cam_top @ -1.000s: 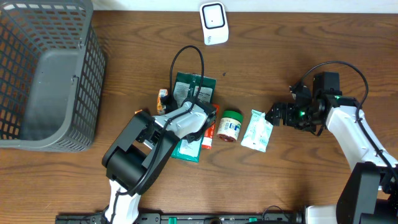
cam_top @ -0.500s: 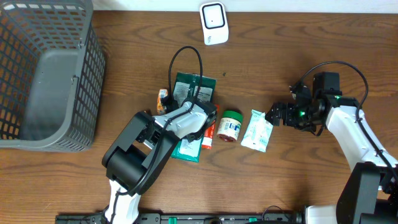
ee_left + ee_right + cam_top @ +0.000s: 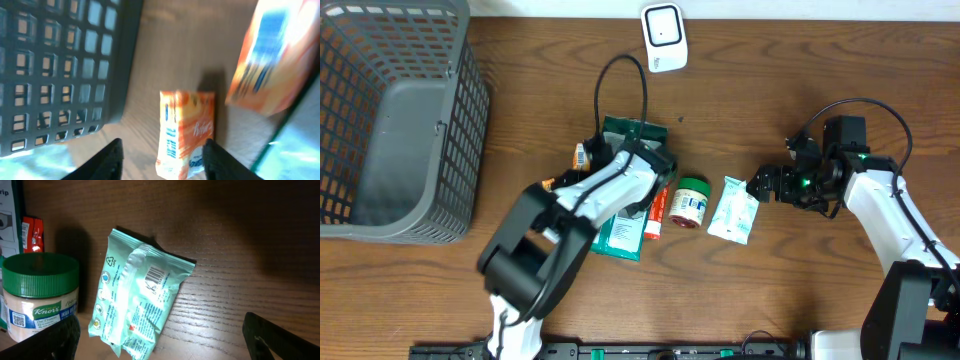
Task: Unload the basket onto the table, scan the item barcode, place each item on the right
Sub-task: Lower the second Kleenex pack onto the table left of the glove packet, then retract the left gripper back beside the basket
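- We are working on the release step. The left gripper [image 3: 162,146] is hanging over the small orange packet [image 3: 186,131], jaws apart with the packet between them. As far as we can tell, it is no longer clamped on the packet.
- The orange packet is lying flat toward the middle of the tabletop [image 3: 520,60], on the left side of the cluster of goods. It is just beside the green pouch [image 3: 632,137], between the pouch and the basket [image 3: 470,120] in the far left corner.
- In our judgement, a good grip means closing across the packet's narrow sides, centred along its length, so that it is not swivelling as it lifts.
- We cannot tell from these views where its barcode is printed. We are therefore planning to keep the fingers off its broad faces and turn it until the code is facing the scanner [image 3: 664,37] near the far edge of the tabletop.
- The left wrist view is blurred, so we are advising a steady hover before squeezing again.
- The right gripper [image 3: 760,186] is standing wide apart and holding nothing, toward the right edge. It is just beside the mint-green sachet [image 3: 142,305], whose own barcode [image 3: 156,274] is facing up.
- The green-lidded jar [image 3: 40,297] is standing on the sachet's other side.
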